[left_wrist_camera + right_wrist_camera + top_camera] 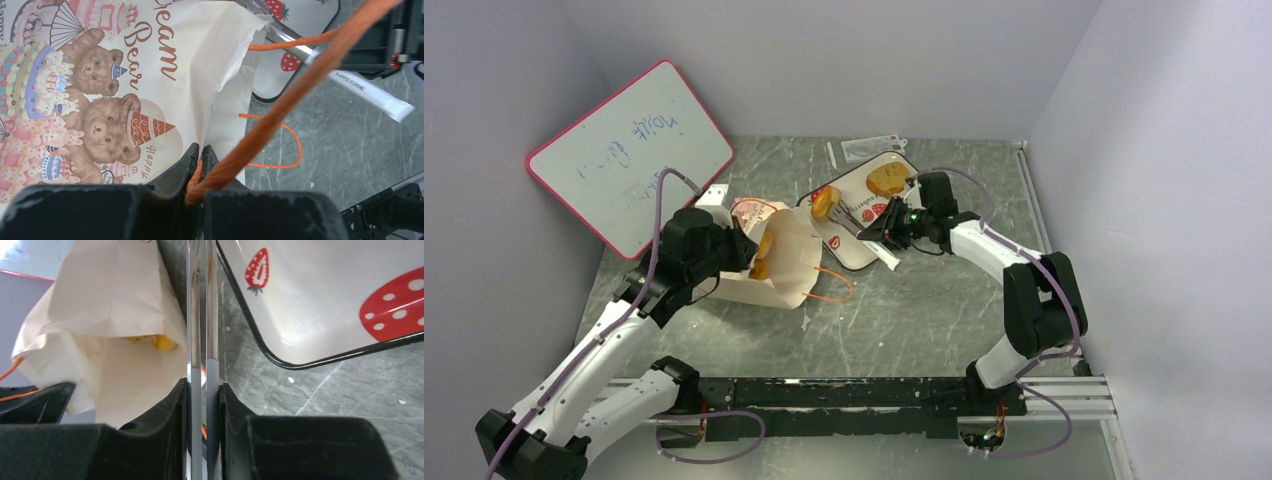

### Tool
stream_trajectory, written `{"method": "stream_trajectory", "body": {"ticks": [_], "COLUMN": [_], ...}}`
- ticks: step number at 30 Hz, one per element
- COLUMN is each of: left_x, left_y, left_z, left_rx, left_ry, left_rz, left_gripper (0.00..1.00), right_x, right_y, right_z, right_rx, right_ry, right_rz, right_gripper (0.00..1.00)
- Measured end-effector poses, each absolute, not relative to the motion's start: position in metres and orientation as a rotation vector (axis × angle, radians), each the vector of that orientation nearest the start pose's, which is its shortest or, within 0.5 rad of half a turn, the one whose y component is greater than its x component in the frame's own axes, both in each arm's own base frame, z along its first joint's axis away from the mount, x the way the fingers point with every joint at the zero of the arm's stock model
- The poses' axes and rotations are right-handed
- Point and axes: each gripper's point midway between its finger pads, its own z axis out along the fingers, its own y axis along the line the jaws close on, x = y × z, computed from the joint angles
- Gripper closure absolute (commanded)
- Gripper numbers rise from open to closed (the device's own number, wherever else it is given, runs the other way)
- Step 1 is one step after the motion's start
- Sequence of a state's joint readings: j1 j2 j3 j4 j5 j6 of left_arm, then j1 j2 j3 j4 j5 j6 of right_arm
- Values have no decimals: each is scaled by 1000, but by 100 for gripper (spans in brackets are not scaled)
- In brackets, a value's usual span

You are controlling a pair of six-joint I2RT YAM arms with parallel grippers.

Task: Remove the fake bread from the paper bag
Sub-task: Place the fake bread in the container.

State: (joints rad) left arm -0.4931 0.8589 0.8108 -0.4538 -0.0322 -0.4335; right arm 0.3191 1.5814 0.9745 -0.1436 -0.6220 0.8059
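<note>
Jaws of the left gripper (200, 152) are clamping together on the orange cord handle (280, 97) of the paper bag (792, 262). Jaws of the right gripper (202, 386) are clamping on the metal tongs (202, 315), which are pointing between bag and strawberry tray (325, 305). The bag is lying on its side, mouth open toward the tray. Fake bread (762, 258) is showing inside the mouth. A small piece (824, 203) is held in the tongs, and an oval bun (885, 179) is sitting on the tray.
</note>
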Motion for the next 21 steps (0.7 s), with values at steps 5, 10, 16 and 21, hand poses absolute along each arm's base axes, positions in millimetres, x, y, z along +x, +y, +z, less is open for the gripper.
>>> {"method": "stream_trajectory", "body": {"ticks": [5,10,16,21], "left_x": [249,243,241,241], "left_y": [-151,-150,-150,-151], "left_z": [214,216,215,214], "left_rx": [61,67,70,71], "left_ry": [2101,2101,2108,2111], "left_rz": [-557,-567,-570,-570], "left_gripper": [93,93,93,93], "right_x": [325,324,320,314], "right_y": [239,238,230,220], "right_z": [116,112,101,90], "right_rx": [279,277,298,352], "right_ry": [2507,2509,2532,2560], "right_rz": [1237,1227,1208,1188], "right_gripper": [78,62,58,58]}}
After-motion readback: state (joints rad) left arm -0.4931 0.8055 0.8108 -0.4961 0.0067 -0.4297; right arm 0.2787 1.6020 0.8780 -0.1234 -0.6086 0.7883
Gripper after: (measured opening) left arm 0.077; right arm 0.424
